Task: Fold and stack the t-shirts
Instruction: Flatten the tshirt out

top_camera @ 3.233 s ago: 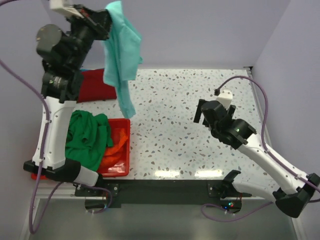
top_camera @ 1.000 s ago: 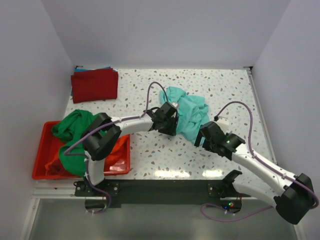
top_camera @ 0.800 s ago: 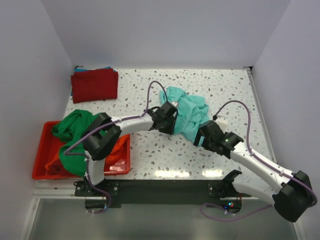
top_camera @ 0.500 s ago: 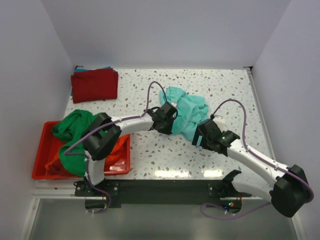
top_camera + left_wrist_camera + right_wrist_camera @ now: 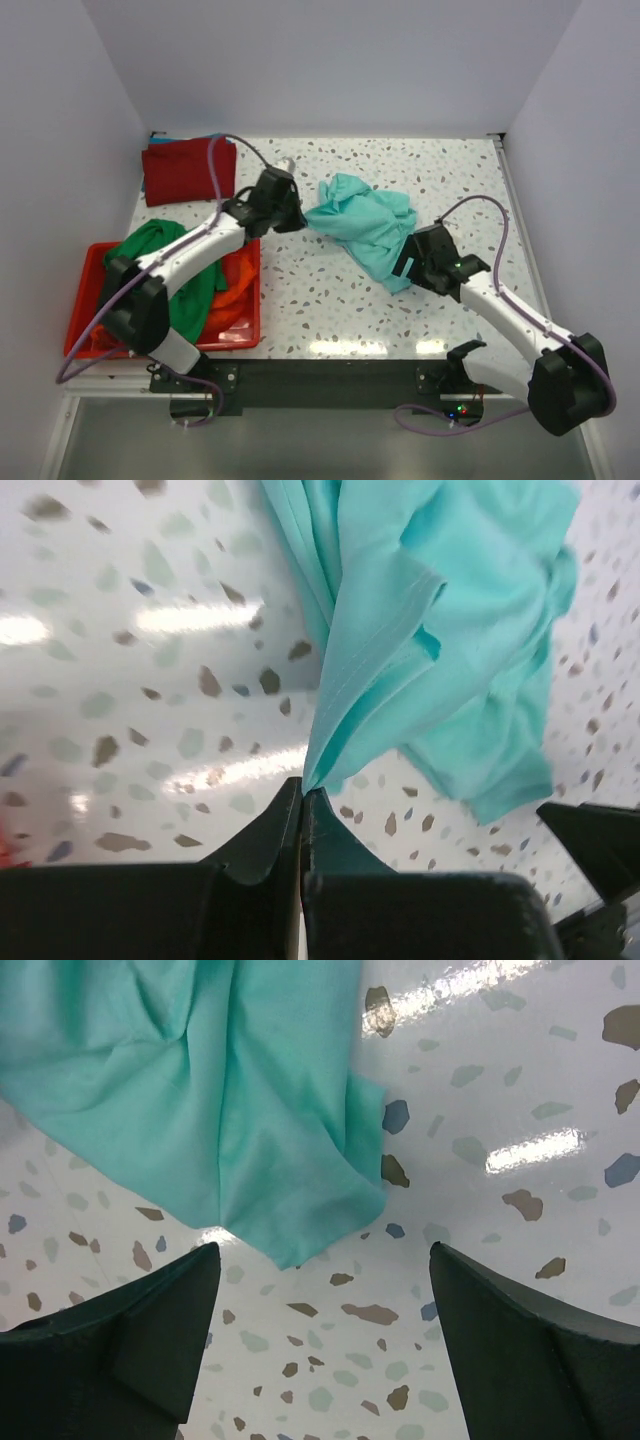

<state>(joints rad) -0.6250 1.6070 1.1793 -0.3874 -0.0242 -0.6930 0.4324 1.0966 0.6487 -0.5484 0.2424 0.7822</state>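
The left gripper (image 5: 303,792) is pinched tight on an edge of the teal t-shirt (image 5: 365,215). The shirt lies crumpled in the middle of the worktop (image 5: 330,300). The right gripper (image 5: 322,1250) has its fingers wide apart over the shirt's near corner and grabs nothing. A dark red t-shirt (image 5: 185,170) lies folded in the far left corner, with a thin bit of a blue t-shirt (image 5: 153,138) peeking out. The left arm hides part of the green t-shirt (image 5: 145,242) and the orange t-shirt (image 5: 238,290) in the red bin (image 5: 88,275).
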